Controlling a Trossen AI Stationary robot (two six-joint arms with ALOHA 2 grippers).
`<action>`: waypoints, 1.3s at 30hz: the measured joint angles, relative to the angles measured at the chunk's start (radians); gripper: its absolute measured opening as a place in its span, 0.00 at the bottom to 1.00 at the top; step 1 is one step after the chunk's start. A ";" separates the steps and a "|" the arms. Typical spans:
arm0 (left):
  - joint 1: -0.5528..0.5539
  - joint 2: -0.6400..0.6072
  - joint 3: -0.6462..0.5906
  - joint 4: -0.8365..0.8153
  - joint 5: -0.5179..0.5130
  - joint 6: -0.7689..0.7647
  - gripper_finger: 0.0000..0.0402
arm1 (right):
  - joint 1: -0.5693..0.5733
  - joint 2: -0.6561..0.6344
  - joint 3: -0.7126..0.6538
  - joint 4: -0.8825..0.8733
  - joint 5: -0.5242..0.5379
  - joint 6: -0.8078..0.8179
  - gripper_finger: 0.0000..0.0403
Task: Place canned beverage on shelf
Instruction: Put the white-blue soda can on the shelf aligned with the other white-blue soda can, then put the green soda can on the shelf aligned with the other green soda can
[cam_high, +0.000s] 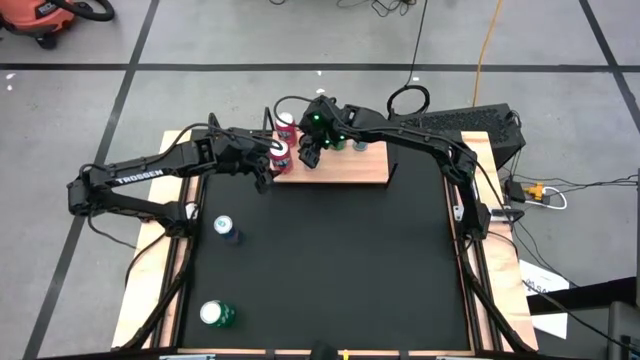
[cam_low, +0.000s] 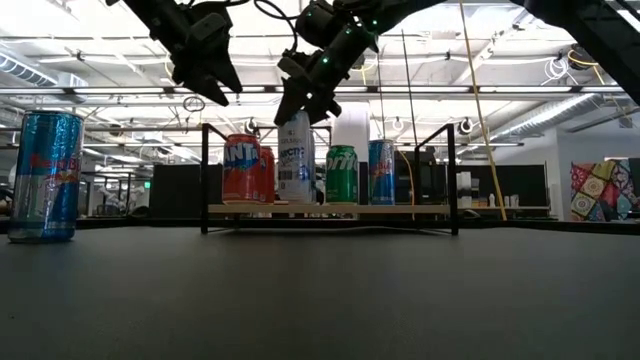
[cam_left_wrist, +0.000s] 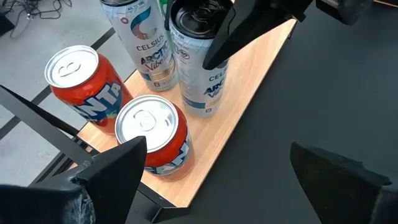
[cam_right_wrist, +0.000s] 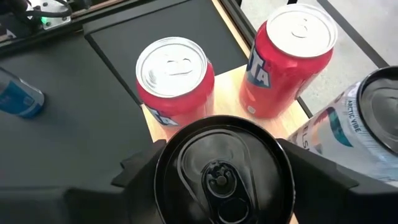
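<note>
The wooden shelf (cam_high: 345, 168) lies at the table's far side and carries two red Fanta cans (cam_left_wrist: 84, 81) (cam_left_wrist: 152, 134), a white Celsius can (cam_left_wrist: 146, 43), a green can (cam_low: 341, 173) and a blue can (cam_low: 381, 172). My right gripper (cam_high: 310, 150) is shut on a second white Celsius can with a black top (cam_right_wrist: 221, 168), which stands on the shelf beside the Fanta cans. My left gripper (cam_left_wrist: 224, 180) is open and empty, hovering above the shelf's left end (cam_low: 205, 85). My right gripper pinches the Celsius can's upper wall just below its black rim (cam_right_wrist: 163, 163) between its two fingers (cam_right_wrist: 140, 171), one on each side. The fingers come from above, slanting down. The can stands upright with its bottom (cam_left_wrist: 204, 107) on the shelf board.
A tall blue can (cam_high: 224, 228) and a green can (cam_high: 215, 314) stand on the black tabletop at the left. The shelf's black rod brackets (cam_low: 204, 175) rise at its ends. The board's right end (cam_high: 365, 165) is bare.
</note>
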 joint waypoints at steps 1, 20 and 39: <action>0.003 0.000 0.000 0.000 0.000 0.000 0.99 | 0.000 0.000 0.000 -0.001 0.000 0.001 0.67; 0.004 0.000 0.000 0.000 0.000 -0.006 0.99 | -0.001 -0.002 0.000 0.007 0.000 0.029 0.78; -0.015 -0.155 0.076 -0.267 0.089 -0.119 0.99 | 0.027 -0.238 0.000 -0.008 -0.049 0.125 0.79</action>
